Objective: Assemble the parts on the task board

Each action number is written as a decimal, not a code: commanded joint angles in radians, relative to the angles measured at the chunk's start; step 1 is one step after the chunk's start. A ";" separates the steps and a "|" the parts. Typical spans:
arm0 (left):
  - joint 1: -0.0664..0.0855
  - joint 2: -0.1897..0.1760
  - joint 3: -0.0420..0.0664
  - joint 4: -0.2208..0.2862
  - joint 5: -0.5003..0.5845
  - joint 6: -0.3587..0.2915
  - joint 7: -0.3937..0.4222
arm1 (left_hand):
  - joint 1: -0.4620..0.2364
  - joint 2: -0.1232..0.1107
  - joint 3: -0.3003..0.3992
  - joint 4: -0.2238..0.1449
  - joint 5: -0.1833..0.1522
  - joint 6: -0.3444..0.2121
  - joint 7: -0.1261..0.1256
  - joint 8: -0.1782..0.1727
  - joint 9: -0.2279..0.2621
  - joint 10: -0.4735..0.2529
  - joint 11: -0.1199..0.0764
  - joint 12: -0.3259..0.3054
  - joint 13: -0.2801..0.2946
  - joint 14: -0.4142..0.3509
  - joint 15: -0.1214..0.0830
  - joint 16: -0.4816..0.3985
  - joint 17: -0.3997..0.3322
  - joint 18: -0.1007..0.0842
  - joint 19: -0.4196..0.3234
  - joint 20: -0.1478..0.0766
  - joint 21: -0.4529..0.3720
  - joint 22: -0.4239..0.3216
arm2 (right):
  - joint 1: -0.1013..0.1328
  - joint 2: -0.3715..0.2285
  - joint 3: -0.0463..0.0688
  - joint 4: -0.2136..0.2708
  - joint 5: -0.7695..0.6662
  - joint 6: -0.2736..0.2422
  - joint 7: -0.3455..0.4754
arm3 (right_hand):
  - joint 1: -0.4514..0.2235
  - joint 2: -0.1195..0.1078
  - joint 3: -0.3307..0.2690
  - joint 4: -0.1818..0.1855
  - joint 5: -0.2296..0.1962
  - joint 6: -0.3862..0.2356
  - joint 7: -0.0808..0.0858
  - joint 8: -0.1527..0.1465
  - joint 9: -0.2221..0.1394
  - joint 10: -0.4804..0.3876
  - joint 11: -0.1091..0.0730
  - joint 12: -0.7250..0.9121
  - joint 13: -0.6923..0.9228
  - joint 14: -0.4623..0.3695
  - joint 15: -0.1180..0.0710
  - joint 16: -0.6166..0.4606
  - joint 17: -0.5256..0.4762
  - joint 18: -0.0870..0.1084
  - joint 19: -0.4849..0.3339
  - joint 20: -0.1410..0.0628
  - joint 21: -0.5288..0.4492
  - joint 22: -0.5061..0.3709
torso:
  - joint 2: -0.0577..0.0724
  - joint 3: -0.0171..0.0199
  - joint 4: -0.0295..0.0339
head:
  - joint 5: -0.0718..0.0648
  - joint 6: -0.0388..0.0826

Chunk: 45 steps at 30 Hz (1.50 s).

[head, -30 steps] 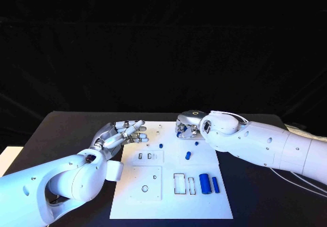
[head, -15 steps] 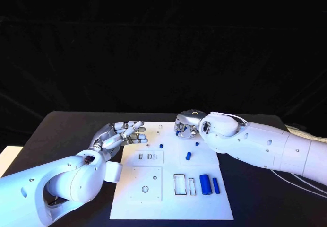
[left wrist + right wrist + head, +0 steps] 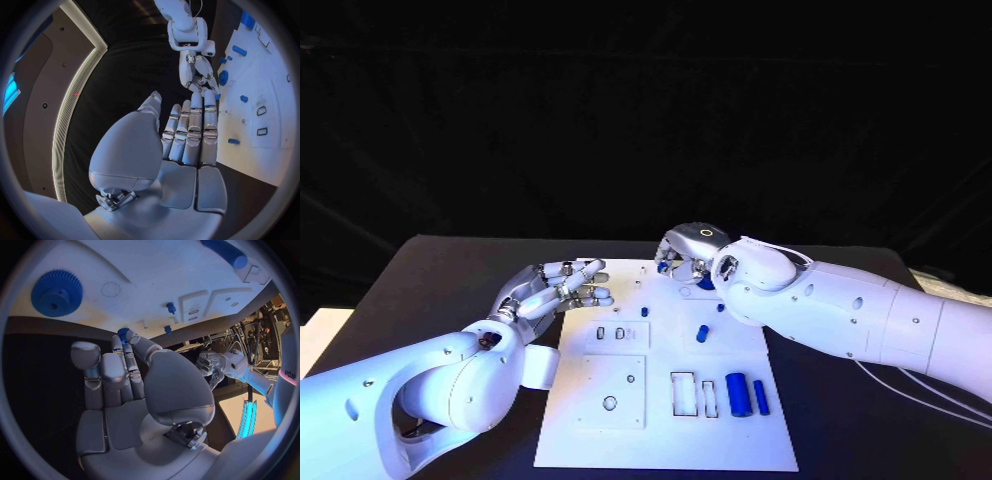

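A: What had changed over the last second?

B: In the head view the right hand (image 3: 687, 258) had moved up and leftward along the far end of the task board (image 3: 733, 440), from beside the small blue parts toward the upper middle of the frame. In its wrist view a small blue gear (image 3: 123, 333) sat pinched at its fingertips, with a larger blue gear (image 3: 57, 292) lying on the board at upper left.

A: And the left hand (image 3: 557, 288)?

B: It hadn't shifted: fingers loosely extended, holding nothing, at the board's left edge.

A: So what did that mean?

B: Probably a picked part being carried to its seat. Two blue cylinders (image 3: 747, 392) lay at the board's lower right, not yet placed.

A: Any writing?

B: A few letters on the arm at the wrist view's right edge, too cropped to read.
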 commanded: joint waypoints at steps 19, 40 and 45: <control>0.008 0.002 0.001 0.007 -0.004 0.021 0.003 | 0.003 0.010 0.000 -0.008 -0.006 -0.002 0.007 -0.005 -0.001 0.001 0.003 -0.006 -0.001 -0.004 0.002 -0.005 0.002 0.010 0.002 0.003 0.000 -0.001 | -0.003 0.111 0.001 -0.127 0.008 -0.041 0.004 | 0.005 -0.006 0.012 0.004 0.006 -0.004 0.006 -0.005 0.001 -0.008 -0.001 0.004 -0.003 0.025 0.000 0.009 0.004 -0.018 -0.008 0.005 0.009 0.005 | 0.022 -0.0106 0.0258 | -0.010 0.007; 0.009 0.001 0.001 0.004 -0.004 0.028 0.000 | 0.003 0.011 0.001 -0.009 -0.006 -0.002 0.007 -0.006 -0.001 0.002 0.003 -0.007 -0.001 -0.003 0.002 -0.006 0.003 0.010 0.002 0.003 0.001 -0.001 | -0.003 0.106 0.000 -0.123 -0.034 0.018 -0.052 | -0.001 -0.011 0.014 0.008 0.004 -0.005 0.007 -0.006 0.001 -0.011 0.000 0.004 -0.003 0.024 0.001 0.010 0.004 -0.018 -0.010 0.008 0.012 0.007 | 0.026 -0.0117 0.0299 | -0.013 0.006; 0.009 0.000 0.001 0.003 -0.004 0.028 0.000 | 0.003 0.011 0.001 -0.009 -0.006 -0.002 0.007 -0.006 -0.001 0.002 0.003 -0.007 -0.001 -0.003 0.002 -0.006 0.003 0.010 0.002 0.003 0.001 -0.001 | -0.004 0.094 0.000 -0.104 -0.039 0.004 -0.053 | -0.001 -0.012 0.014 0.008 0.003 -0.004 0.007 -0.006 0.001 -0.010 0.000 0.005 -0.003 0.024 0.001 0.011 0.004 -0.018 -0.011 0.008 0.013 0.008 | 0.027 -0.0113 0.0295 | -0.010 0.005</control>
